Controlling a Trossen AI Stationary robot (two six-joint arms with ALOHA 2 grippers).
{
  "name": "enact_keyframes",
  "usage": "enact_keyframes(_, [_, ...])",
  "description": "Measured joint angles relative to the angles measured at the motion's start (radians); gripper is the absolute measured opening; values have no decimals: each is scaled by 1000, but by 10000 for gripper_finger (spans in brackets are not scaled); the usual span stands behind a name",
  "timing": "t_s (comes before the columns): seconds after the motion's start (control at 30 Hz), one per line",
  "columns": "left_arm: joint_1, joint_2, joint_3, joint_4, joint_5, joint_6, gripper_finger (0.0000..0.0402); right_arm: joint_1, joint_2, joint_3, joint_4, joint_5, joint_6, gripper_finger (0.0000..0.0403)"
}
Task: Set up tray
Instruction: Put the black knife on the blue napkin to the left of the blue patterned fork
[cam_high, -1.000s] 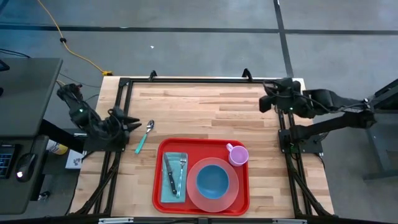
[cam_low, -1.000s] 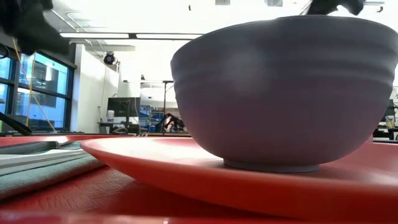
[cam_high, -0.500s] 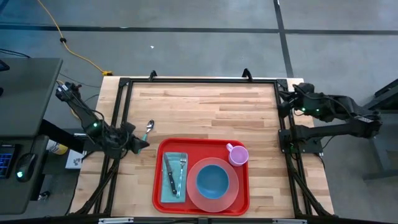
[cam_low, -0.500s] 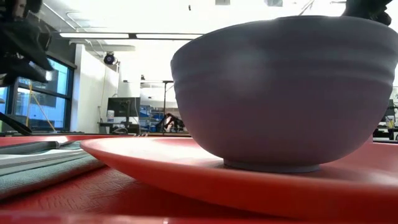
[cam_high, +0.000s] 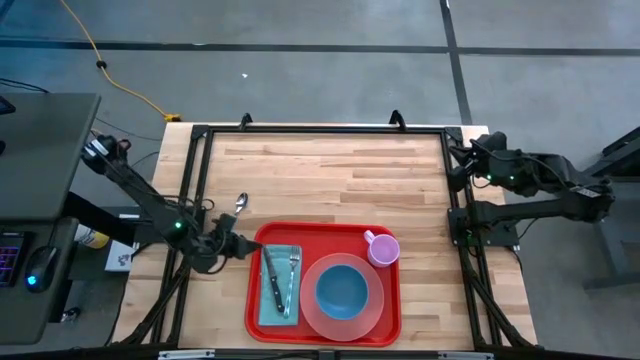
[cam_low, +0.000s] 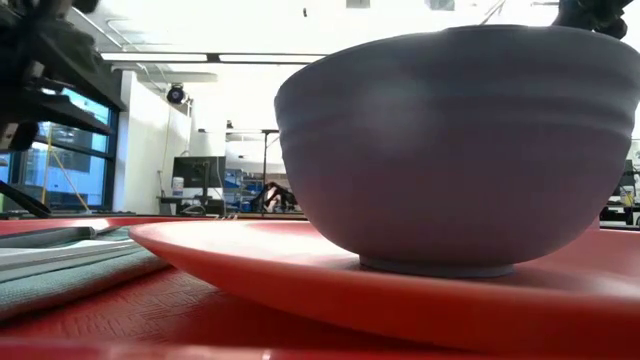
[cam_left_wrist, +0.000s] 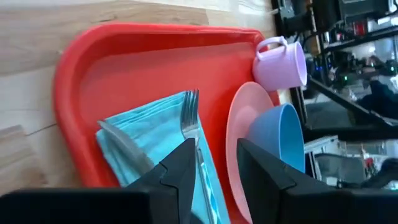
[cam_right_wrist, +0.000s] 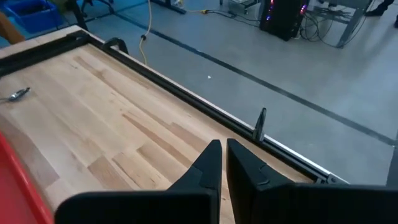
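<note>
The red tray (cam_high: 257, 312) lies at the table's near middle. It carries a teal napkin (cam_high: 266, 305) with a knife (cam_high: 273, 283) and a fork (cam_high: 293, 272), a pink plate (cam_high: 310, 312) with a blue bowl (cam_high: 342, 290), and a purple cup (cam_high: 383, 248). A spoon (cam_high: 240, 204) lies on the wood left of the tray's far left corner. My left gripper (cam_high: 243, 246) hovers open at the tray's left rim (cam_left_wrist: 59, 74), pointing right over the napkin (cam_left_wrist: 149, 124) and fork (cam_left_wrist: 191, 112). My right gripper (cam_high: 458, 166) waits shut at the far right corner.
Bare wood (cam_high: 330, 175) stretches across the far half of the table. A black frame rail (cam_right_wrist: 186, 99) borders the far edge. The low view is filled by the bowl (cam_low: 450, 140) on the plate (cam_low: 300, 270). A desk with a mouse (cam_high: 40, 265) stands off the left side.
My left gripper has moved from beside the spoon toward the near edge and to the right, ending at the tray's left rim. My right gripper drew back toward the table's right edge, then held still. The spoon has stayed in place.
</note>
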Motion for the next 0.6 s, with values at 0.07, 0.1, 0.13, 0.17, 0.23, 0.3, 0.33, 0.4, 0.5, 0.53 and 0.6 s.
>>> enact_keyframes(0.07, [14, 56, 0, 55, 6, 1, 150, 0, 4, 0, 0, 1, -17, 0])
enact_keyframes(0.1, [21, 82, 0, 81, 7, 1, 150, 0, 6, 0, 0, 3, -21, 0])
enact_keyframes(0.13, [30, 110, 0, 111, 7, 1, 150, 0, 6, 0, 0, 3, -22, 0])
enact_keyframes(0.17, [40, 135, 0, 134, 9, 1, 150, 0, 8, 0, 0, 3, -22, 0])
enact_keyframes(0.23, [66, 190, 0, 187, 17, 4, 150, 0, 10, 0, 0, 2, -22, 0])
enact_keyframes(0.3, [88, 231, 0, 223, 28, 8, 150, 0, 9, 0, -1, 0, -22, 0])
enact_keyframes(0.33, [97, 249, 0, 236, 35, 9, 150, 0, 9, 0, -1, 0, -22, 0])
enact_keyframes(0.4, [115, 281, 0, 252, 48, 9, 150, 0, 8, 0, -1, -4, -22, 0])
enact_keyframes(0.5, [140, 294, 1, 246, 72, 9, 149, 0, 9, 0, -1, -17, -22, 0])
enact_keyframes(0.53, [147, 295, 1, 231, 81, 9, 149, 0, 9, 0, -1, -21, -22, 0])
enact_keyframes(0.6, [157, 295, 1, 186, 82, 9, 149, 0, 9, 0, -1, -26, -22, 0])
